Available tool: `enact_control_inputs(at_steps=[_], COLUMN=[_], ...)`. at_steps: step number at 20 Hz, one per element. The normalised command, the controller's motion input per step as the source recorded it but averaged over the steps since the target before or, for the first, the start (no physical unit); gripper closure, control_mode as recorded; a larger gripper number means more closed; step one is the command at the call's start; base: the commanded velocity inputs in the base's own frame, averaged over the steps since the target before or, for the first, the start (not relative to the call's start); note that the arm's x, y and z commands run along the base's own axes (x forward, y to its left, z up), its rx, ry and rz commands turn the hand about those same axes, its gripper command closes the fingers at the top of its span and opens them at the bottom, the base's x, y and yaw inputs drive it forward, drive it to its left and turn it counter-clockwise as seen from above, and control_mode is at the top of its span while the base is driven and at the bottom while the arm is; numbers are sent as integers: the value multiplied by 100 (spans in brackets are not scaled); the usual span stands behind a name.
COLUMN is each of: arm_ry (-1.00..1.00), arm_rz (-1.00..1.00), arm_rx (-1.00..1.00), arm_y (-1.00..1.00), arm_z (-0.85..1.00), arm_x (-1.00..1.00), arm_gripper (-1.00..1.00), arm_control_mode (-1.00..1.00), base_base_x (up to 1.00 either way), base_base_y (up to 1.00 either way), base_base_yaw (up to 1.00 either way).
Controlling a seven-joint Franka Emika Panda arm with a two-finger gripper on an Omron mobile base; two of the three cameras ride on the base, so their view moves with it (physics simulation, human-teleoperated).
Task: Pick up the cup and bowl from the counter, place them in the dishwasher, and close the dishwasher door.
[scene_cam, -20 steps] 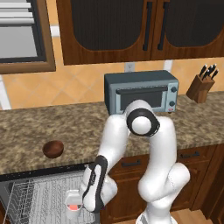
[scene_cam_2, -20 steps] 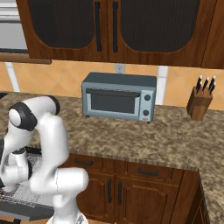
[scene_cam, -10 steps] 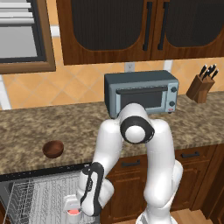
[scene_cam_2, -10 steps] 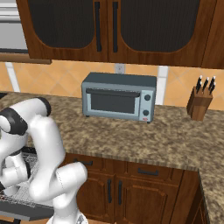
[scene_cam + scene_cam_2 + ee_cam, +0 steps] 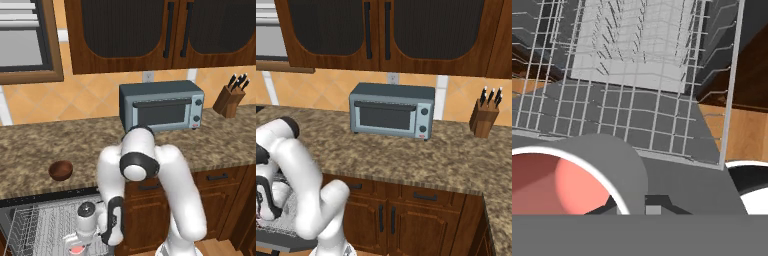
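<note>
1. Nearest in the hand view, we saw the small white cylindrical cup with its pinkish-red inside [image 5: 559,187] at the lower left, its rim close against the dark fingers [image 5: 654,204], which stood drawn together and clamped on the cup.
2. In the left base view the same cup [image 5: 76,247] sat low at the end of the white arm, with the gripper [image 5: 80,240] right above it, over the white wire rack [image 5: 45,227] of the open grey under-counter dishwasher [image 5: 10,215].
3. Just beyond the cup in the hand view, the rack's grid of thin white wires [image 5: 637,75] spread upward, with wooden flooring [image 5: 732,125] showing past its right edge.
4. Farther back, we saw the small round dark reddish-brown glossy bowl [image 5: 60,170] resting upright on the long speckled brown-and-tan granite worktop [image 5: 45,145], just behind the dishwasher opening and well apart from the cup.
5. Farther still, a grey toaster oven [image 5: 161,106] stood against the tiled wall on the worktop, and a wooden knife block [image 5: 230,97] stood well to its right.
6. Dark wooden wall cabinets [image 5: 150,30] hung above them.
</note>
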Motion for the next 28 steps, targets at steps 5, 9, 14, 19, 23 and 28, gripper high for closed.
enact_control_inputs(at_steps=[5, 9, 14, 19, 23, 28], arm_ry=[-1, -4, -22, -8, 14, -4], arm_rz=[0, 0, 0, -2, -1, 0], arm_rx=[0, 0, -2, -2, -1, 0], arm_y=[30, 7, 17, 27, 7, 0], arm_z=[-18, -8, 0, 1, 20, 0], arm_x=[2, 7, 0, 23, 27, 17], arm_gripper=[100, 100, 100, 100, 100, 100], arm_control_mode=[-100, -100, -100, -100, -100, -100], base_base_x=[0, 0, 0, 0, 0, 0], base_base_y=[0, 0, 0, 0, 0, 0], base_base_yaw=[0, 0, 0, 0, 0, 0])
